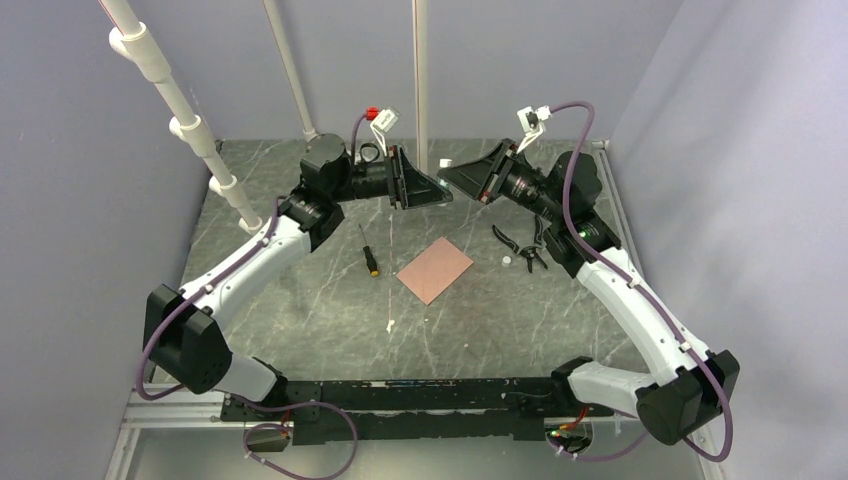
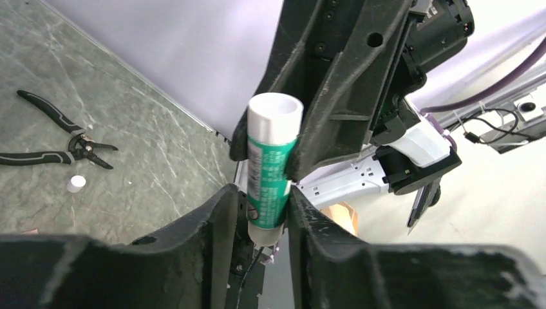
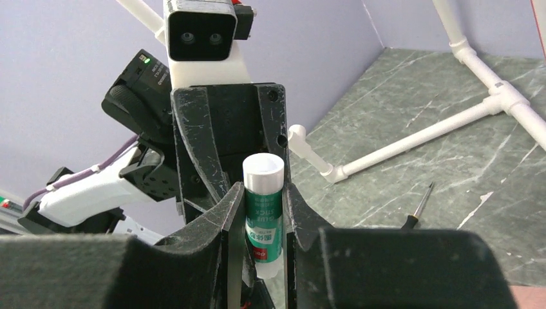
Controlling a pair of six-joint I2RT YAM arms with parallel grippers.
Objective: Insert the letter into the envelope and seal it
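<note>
Top external view showed the sealing step: left fingers (image 2: 209, 232) and right fingers (image 3: 304, 215) both pinched one green glue stick (image 2: 270, 174) aloft, envelope (image 1: 435, 270) flat on tabletop (image 1: 300, 310) between the arms; next move probably called for carrying glue down to it.

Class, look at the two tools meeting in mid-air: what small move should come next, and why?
Probably the left tool should close firmly on the green-and-white plastic glue stick. The right tool clamps one end, while the left tool's fingers flank the other, and whether they press it is unclear. A firm two-sided hold seems needed before either tool twists or lets go.
</note>
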